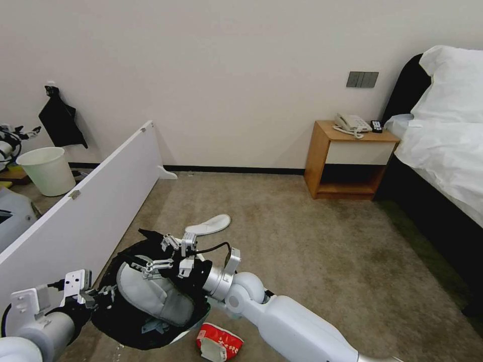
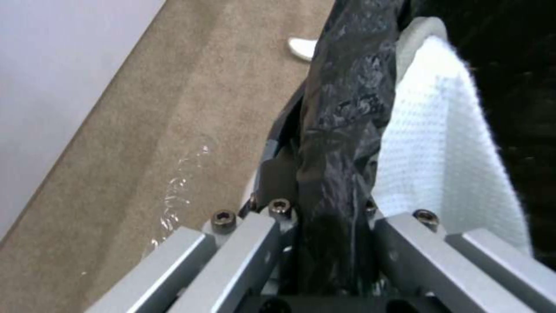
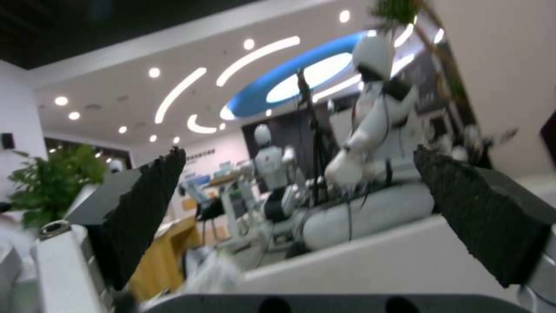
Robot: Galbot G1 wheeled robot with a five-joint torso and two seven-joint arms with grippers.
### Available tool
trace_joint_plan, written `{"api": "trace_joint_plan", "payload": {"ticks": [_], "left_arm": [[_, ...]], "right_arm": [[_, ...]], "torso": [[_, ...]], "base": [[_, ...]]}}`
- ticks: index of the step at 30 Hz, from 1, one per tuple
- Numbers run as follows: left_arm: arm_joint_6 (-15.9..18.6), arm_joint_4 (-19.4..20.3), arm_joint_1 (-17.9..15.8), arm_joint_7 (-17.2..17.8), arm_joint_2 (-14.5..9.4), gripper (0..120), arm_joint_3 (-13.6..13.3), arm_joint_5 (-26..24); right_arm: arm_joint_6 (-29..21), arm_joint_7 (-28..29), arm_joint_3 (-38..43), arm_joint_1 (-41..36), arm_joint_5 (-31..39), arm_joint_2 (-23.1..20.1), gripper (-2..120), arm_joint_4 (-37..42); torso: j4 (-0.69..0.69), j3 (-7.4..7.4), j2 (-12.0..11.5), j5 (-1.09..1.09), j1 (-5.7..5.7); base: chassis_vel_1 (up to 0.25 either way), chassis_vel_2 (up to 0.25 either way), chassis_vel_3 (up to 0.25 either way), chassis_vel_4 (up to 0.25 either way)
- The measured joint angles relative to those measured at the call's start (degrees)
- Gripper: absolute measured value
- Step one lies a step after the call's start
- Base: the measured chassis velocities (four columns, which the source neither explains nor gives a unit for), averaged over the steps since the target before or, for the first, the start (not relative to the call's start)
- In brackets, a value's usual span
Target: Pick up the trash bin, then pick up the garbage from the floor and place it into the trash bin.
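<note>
My left claw (image 1: 103,292) is pinching the bag-covered rim of the trash bin (image 1: 151,322), holding it tipped with its mouth facing up toward me; in the left wrist view the black liner (image 2: 339,130) is running straight between the two fingers (image 2: 255,243). One white slipper (image 1: 151,294) is already lying inside the bin, toe pointing toward the wall side. My right claw (image 1: 173,251) is hovering over the far rim of the bin, spread wide and holding nothing; the right wrist view is showing both black pads (image 3: 145,208) well apart.

Nearest garbage: a red-white wrapper (image 1: 219,342) is lying on the carpet just beside the bin's right rim, below my right forearm, so the right arm is the nearer one. Farther out, a second white slipper (image 1: 209,224) is resting on the floor just beyond the bin, long axis running diagonally toward the nightstand (image 1: 347,161). It is lying ahead of the right claw, slightly right. A plain white bucket (image 1: 48,171) is sitting behind the white panel (image 1: 90,201), far left.
</note>
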State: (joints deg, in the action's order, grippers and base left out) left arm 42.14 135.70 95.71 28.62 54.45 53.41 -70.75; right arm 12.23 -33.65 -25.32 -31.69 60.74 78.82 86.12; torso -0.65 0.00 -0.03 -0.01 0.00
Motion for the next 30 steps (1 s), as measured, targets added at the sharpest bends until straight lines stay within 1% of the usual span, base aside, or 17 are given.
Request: {"api": "trace_joint_plan", "payload": {"ticks": [7,8,9,11,12,14,15,16,17,18,19,20,23,24,26,29,30], "left_arm": [[0.0,-0.38,0.08,-0.03,1.31,3,1.79,-0.04],[0.0,-0.4,0.24,-0.16,1.52,3,2.87,-0.18],[0.0,-0.4,0.24,-0.16,1.52,3,2.87,-0.18],[0.0,-0.4,0.63,-0.44,2.06,3,5.2,-0.43],[0.0,-0.38,0.8,-0.51,2.51,3,6.11,-0.71],[0.0,-0.38,0.8,-0.51,2.51,3,6.11,-0.71],[0.0,-0.34,1.19,-0.77,3.19,3,7.28,-0.91],[0.01,-0.39,1.9,-1.49,4.48,3,9.34,-0.73],[0.01,-0.57,1.91,-1.73,4.82,3,9.92,-0.43],[0.01,-0.57,1.91,-1.73,4.82,3,9.92,-0.43],[0.01,-0.58,1.91,-1.89,4.96,3,10.26,-0.34],[0.01,-0.58,1.91,-1.89,4.96,3,10.26,-0.34],[0.01,-0.3,1.93,-2.02,5.1,3,10.68,-0.11],[0.01,-0.3,1.93,-2.02,5.1,3,10.68,-0.11],[0.0,-0.22,1.96,-2.01,5.05,3,10.66,0.01],[0.0,-0.19,1.92,-2.02,5.02,3,10.63,0.04],[0.0,-0.12,1.87,-2.01,5.02,3,10.6,0.1]], "right_arm": [[-0.03,5.01,5.07,2.03,-1.59,-1.67,100,3.3],[-0.06,8.67,6.88,2.29,-2.85,-2.86,100,4.61],[-0.06,8.67,6.88,2.29,-2.85,-2.86,100,4.61],[-1.07,16.15,10.83,2.09,-4.74,-5.4,100,8.03],[-1.72,18.44,12.57,1.63,-5.43,-6.52,100,9.11],[-1.72,18.44,12.57,1.63,-5.43,-6.52,100,9.11],[-2.73,21.33,15.16,0.72,-6.17,-8.14,100,10.5],[-4.65,25.17,21.87,-2.49,-6.95,-13.4,100,13.33],[-5.75,26.28,25.03,-4.73,-7.33,-16.52,100,14.67],[-5.75,26.28,25.03,-4.73,-7.33,-16.52,100,14.67],[-6.88,27.51,27.2,-6.81,-7.75,-18.56,100,15.89],[-6.88,27.51,27.2,-6.81,-7.75,-18.56,100,15.89],[-10.53,30.49,32.23,-13.33,-10.32,-22.47,100,18.02],[-10.53,30.49,32.23,-13.33,-10.32,-22.47,100,18.02],[-12.94,32.92,34.7,-17.01,-13.64,-23.32,100,18.06],[-14.18,33.92,35.49,-18.19,-14.62,-23.42,100,17.98],[-15.98,34.89,36.69,-19.84,-16.02,-23.45,100,17.54]], "torso": [[0.01,0.0,0.0,0.0,0.0],[-0.01,0.0,0.0,0.01,0.0],[-0.01,0.0,0.0,0.01,0.0],[0.0,0.0,0.01,0.02,0.0],[0.0,0.0,0.01,0.01,0.0],[0.0,0.0,0.01,0.01,0.0],[0.0,0.0,0.01,0.02,0.0],[0.01,0.0,0.01,0.02,0.0],[-0.03,0.0,0.01,0.02,0.0],[-0.03,0.0,0.01,0.02,0.0],[-0.03,0.0,0.01,0.02,0.0],[-0.03,0.0,0.01,0.02,0.0],[-0.01,0.0,0.01,0.02,0.0],[-0.01,0.0,0.01,0.02,0.0],[-0.01,0.0,0.01,0.02,0.0],[0.01,0.0,0.01,0.02,0.0],[0.01,0.0,0.01,0.02,0.0]], "base": [[0.0,0.0,0.0,0.0],[0.0,0.0,0.0,0.0],[0.0,0.0,0.0,0.0],[0.0,0.0,0.0,0.0],[0.0,0.0,0.0,0.0],[0.0,0.0,0.0,0.0],[0.0,0.0,0.0,0.0],[0.0,0.0,0.0,0.0],[0.0,0.0,0.0,0.0],[0.0,0.0,0.0,0.0],[0.0,0.0,0.0,0.0],[0.0,0.0,0.0,0.0],[0.0,0.0,0.0,0.0],[0.0,0.0,0.0,0.0],[0.0,0.0,0.0,0.0],[0.0,0.0,0.0,0.0],[0.0,0.0,0.0,0.0]]}}
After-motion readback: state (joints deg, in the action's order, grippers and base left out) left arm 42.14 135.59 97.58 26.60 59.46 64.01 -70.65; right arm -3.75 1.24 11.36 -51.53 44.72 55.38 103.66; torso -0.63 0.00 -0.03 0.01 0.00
